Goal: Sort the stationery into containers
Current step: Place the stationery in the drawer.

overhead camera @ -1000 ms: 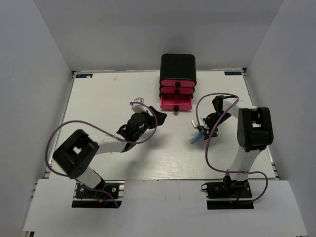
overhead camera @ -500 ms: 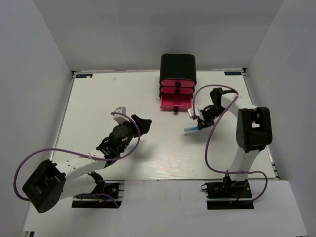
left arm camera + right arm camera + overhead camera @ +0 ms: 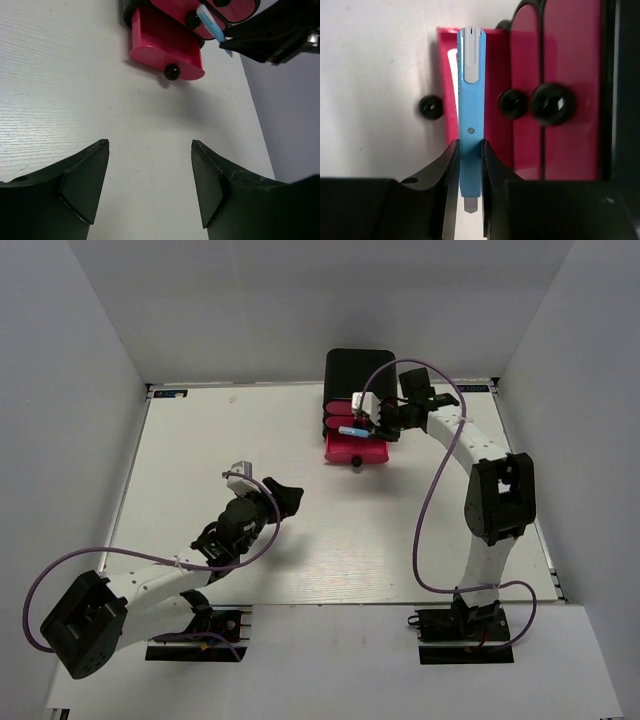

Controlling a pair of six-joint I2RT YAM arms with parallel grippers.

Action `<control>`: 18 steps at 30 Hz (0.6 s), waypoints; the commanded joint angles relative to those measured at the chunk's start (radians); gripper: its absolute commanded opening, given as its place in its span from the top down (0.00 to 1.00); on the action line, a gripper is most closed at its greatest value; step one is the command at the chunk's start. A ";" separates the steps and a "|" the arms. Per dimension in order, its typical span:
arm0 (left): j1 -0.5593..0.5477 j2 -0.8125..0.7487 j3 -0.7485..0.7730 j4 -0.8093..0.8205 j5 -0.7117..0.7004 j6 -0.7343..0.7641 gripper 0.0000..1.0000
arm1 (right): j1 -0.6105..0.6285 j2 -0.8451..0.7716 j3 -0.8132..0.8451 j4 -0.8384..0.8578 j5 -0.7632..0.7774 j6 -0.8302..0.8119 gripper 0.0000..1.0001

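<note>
You're holding a light-blue marker [image 3: 469, 110] with a pale grey clip at its 12 o'clock end. The drawers [image 3: 565, 75] are glossy pink, knobs [image 3: 552, 103] black, box [image 3: 360, 375] black. The desk [image 3: 230, 440] is white with faint grain. The left tool [image 3: 150, 150] and right tool [image 3: 469, 147] are black. The cables [image 3: 416, 535] are purple, arm links [image 3: 470, 445] white.

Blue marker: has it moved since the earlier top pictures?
Yes. In the right claw, the marker moved away and leftward, ending over the open drawer of the box.

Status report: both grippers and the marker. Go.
Left gripper open, empty, above the table. Right gripper shut on light-blue marker, poised at the open bottom pink drawer, not yet released. No obstruction seen.
</note>
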 commanded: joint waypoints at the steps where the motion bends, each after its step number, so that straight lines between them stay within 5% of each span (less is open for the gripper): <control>1: 0.004 -0.033 -0.006 -0.013 0.008 0.007 0.24 | 0.035 0.058 0.059 0.104 0.081 0.117 1.00; 7: 0.004 -0.073 -0.016 -0.044 0.017 0.007 0.24 | 0.057 0.106 0.083 0.134 0.130 0.134 0.99; 11: 0.004 -0.073 -0.025 -0.044 0.028 0.007 0.24 | 0.066 0.126 0.079 0.140 0.167 0.123 0.86; 14: 0.004 -0.073 -0.025 -0.044 0.037 0.007 0.24 | 0.063 0.126 0.077 0.140 0.175 0.120 0.62; 18: 0.004 -0.073 -0.025 -0.035 0.037 0.007 0.24 | 0.063 0.103 0.065 0.146 0.150 0.121 0.60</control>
